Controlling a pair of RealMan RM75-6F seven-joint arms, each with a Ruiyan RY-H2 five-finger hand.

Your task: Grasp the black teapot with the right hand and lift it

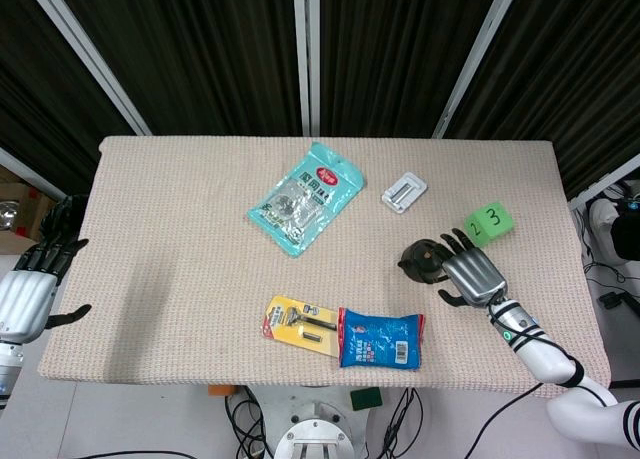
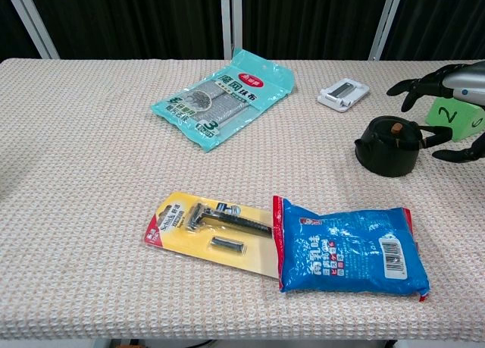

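Note:
The black teapot (image 1: 423, 260) (image 2: 389, 145) is small and round, with a brown knob on its lid, and stands on the table's right side. My right hand (image 1: 473, 271) (image 2: 449, 105) hovers just to the teapot's right with fingers spread, thumb low and the other fingers above, holding nothing and not clearly touching the pot. My left hand (image 1: 35, 287) hangs off the table's left edge, fingers apart and empty; the chest view does not show it.
A green cube marked 3 (image 1: 488, 222) sits just behind my right hand. A blue snack bag (image 2: 347, 247) and a razor on a yellow card (image 2: 211, 224) lie in front. A teal packet (image 2: 225, 96) and a small white holder (image 2: 343, 95) lie further back.

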